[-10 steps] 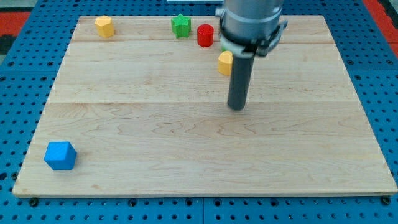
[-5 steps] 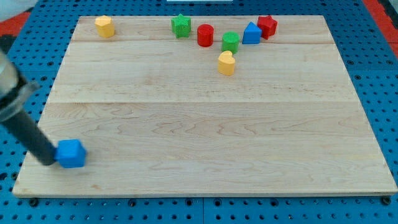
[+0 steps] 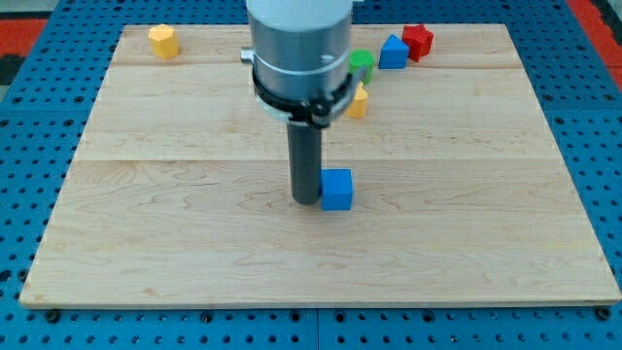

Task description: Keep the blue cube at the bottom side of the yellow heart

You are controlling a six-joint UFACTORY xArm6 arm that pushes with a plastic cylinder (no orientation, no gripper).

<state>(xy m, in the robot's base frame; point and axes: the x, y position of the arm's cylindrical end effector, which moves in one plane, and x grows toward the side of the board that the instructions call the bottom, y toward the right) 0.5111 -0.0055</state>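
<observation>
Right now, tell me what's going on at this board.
My tip sits against the left side of the blue cube, near the middle of the wooden board. The yellow heart lies above the cube toward the view's top, partly hidden by my arm, so the cube is below it. A green block, another blue block and a red block are clustered beyond.

Board (image 3: 194,243): pale wood, smooth, matt
Blue cube (image 3: 337,190): matt
My tip (image 3: 306,200): dark, matt
Base (image 3: 603,146): blue, perforated

My tip (image 3: 306,200) touching blue cube (image 3: 337,189) on view's left; yellow heart (image 3: 358,101) above.
</observation>
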